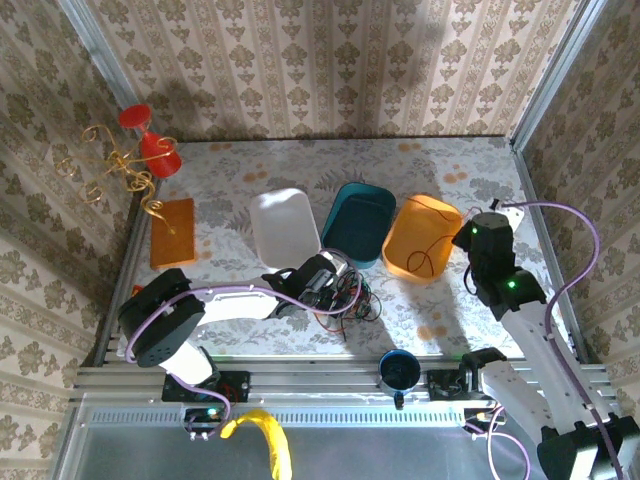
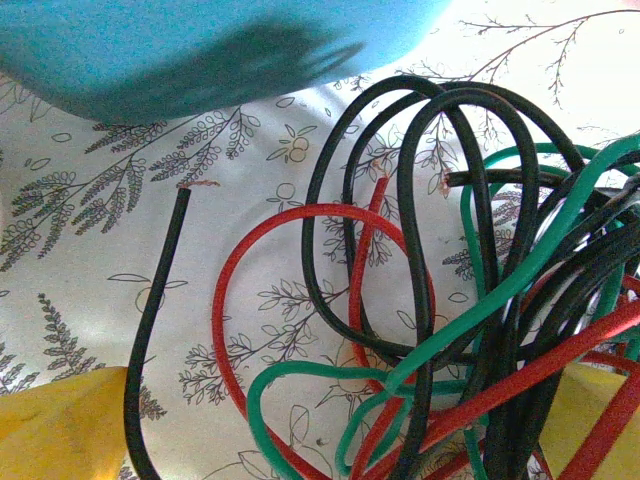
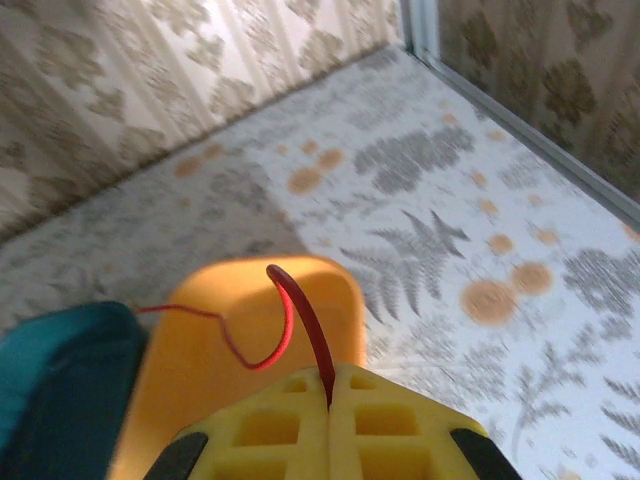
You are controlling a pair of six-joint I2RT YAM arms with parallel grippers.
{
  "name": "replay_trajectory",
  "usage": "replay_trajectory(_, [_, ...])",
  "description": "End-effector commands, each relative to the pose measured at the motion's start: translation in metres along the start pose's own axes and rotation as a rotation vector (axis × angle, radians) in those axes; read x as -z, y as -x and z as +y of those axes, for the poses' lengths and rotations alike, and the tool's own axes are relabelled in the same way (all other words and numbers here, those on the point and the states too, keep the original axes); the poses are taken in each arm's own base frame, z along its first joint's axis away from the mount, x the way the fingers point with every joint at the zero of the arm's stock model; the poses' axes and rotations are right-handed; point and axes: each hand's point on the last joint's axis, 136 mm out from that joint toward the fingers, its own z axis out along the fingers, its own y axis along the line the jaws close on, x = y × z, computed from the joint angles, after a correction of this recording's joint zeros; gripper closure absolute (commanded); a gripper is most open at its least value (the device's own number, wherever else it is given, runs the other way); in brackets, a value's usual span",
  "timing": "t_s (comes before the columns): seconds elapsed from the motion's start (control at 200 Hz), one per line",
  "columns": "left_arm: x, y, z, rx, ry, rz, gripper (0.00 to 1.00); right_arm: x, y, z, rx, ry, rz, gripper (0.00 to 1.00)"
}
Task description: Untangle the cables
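The right fingers (image 3: 300,425) are clenched on one red cable (image 3: 303,310), which arches up and trails down into the orange tray (image 3: 215,350) at the lower left of the wrist view. In the top view they hang over that tray's right edge. The left fingers (image 2: 55,425) are spread apart, one in each lower corner of their view. The tangled cables (image 2: 450,300) lie between them on the counter (image 2: 90,250), none pinched; one black end lies free at the left.

In the top view the tangle (image 1: 345,300) sits lower centre, just below the teal tray (image 1: 360,215). Walls close the counter at left, top and right. A bare strip runs along the top behind the trays, and another runs right of the orange tray.

There are three trays in a row: a white tray (image 1: 285,225), the teal one and the orange one. There is one blue cup (image 1: 398,370) at the lower edge and one orange mat (image 1: 172,232) at the left. The cables come in three colours, red, black and green; the strands are too interlaced to count
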Motion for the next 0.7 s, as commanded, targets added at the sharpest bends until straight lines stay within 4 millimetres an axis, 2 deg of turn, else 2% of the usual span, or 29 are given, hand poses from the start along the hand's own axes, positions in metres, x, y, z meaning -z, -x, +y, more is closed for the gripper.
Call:
replay_trajectory(0.0, [0.002,0.007,-0.005,-0.021,0.000,-0.007,0.00,-0.003,-0.016,-0.032,-0.034,-0.155,0.017,1.00])
replay_trajectory(0.075, [0.002,0.007,-0.006,-0.023,0.001,-0.006,0.00,-0.006,-0.023,-0.038,-0.022,-0.188,0.033,1.00])
replay_trajectory(0.155, [0.002,0.008,-0.006,-0.025,-0.002,-0.007,0.00,-0.013,-0.028,-0.035,0.004,-0.190,0.058,1.00])
replay_trajectory(0.425, [0.001,0.008,-0.008,-0.032,-0.006,-0.001,0.00,-0.046,-0.057,0.004,0.049,-0.056,0.198,1.00])
replay_trajectory(0.69, [0.002,0.010,-0.009,-0.034,-0.013,-0.003,0.00,-0.067,-0.089,0.026,0.077,-0.028,0.338,1.00])
